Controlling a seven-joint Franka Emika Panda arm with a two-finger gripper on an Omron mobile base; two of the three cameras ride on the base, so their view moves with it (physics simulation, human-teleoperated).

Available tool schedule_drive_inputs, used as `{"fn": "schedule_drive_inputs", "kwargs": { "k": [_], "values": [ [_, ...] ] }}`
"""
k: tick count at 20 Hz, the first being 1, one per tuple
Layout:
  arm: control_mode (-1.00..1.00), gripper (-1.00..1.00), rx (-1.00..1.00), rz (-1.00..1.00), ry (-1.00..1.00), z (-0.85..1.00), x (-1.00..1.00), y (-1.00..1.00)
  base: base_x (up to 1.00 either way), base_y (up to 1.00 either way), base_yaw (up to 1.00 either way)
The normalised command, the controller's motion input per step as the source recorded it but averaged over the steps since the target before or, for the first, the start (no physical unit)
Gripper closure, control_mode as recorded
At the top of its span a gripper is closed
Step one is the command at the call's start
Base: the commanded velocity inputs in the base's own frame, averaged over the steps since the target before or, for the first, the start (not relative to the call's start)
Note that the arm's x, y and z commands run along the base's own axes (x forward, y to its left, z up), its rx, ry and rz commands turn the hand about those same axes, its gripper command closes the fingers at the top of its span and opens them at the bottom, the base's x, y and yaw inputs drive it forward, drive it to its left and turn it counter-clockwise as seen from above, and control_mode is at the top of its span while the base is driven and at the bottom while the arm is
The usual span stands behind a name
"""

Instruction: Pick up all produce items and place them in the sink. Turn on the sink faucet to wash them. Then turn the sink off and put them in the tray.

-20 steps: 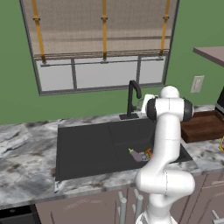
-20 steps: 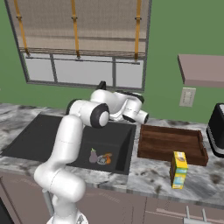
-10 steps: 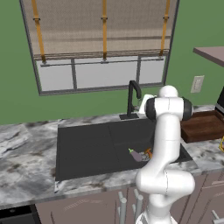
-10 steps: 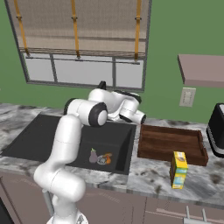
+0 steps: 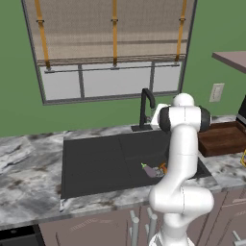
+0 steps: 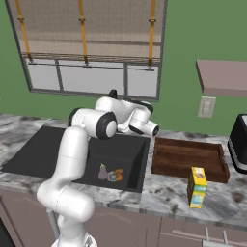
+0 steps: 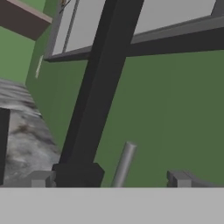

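The sink faucet (image 7: 101,83) rises as a black column right in front of my gripper (image 7: 109,179). My gripper is open, with its grey fingertips (image 7: 41,178) on either side of the faucet's square base and a thin grey lever (image 7: 124,162). From the left base the faucet (image 5: 144,106) stands behind the sink (image 5: 96,163), with my wrist (image 5: 185,118) just to its right. A purple produce item (image 5: 150,170) and an orange one (image 5: 164,168) lie together on the floor of the sink (image 6: 53,149), at its front right. The tray (image 6: 188,157) sits on the counter right of the sink.
A yellow carton (image 6: 197,187) stands on the marble counter in front of the tray. A dark toaster (image 6: 240,144) stands at the far right. The green wall and the window frame (image 7: 175,35) are close behind the faucet.
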Motion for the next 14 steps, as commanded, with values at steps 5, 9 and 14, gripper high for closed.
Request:
{"fn": "schedule_drive_inputs", "kwargs": {
  "k": [5,9,14],
  "values": [
    [-1.0,-1.0,-0.02,0.02,0.03,0.0,0.24,0.16,0.0,0.0,0.0],
    [-1.0,-1.0,-0.01,0.01,0.02,0.0,0.24,0.16,0.0,0.0,0.0],
    [-1.0,-1.0,0.0,0.0,0.0,0.0,0.22,0.22,0.0,0.0,0.0]
  ]
}}
